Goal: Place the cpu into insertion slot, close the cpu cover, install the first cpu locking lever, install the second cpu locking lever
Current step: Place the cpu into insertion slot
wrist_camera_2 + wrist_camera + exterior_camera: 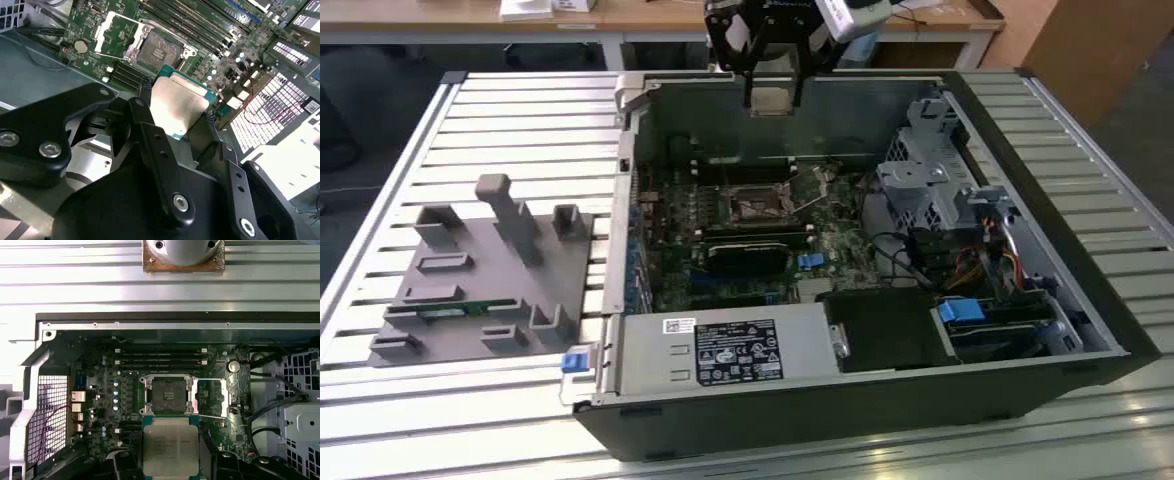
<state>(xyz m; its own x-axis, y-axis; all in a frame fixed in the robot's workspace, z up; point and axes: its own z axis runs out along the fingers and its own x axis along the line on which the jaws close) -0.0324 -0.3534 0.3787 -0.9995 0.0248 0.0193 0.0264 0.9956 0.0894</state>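
My gripper hangs above the board in the open computer case, shut on the cpu, a pale silvery square chip. In both wrist views the cpu sits between the black fingers, well above the board. The insertion slot lies bare, a dark square with a silvery rim. The cpu cover is flipped open beside the slot. A thin locking lever stands raised next to it.
A grey plastic fixture sits on the slatted table at the exterior view's left. Inside the case are the silvery-grey power supply, a metal drive cage and loose cables. Memory slots run beside the socket.
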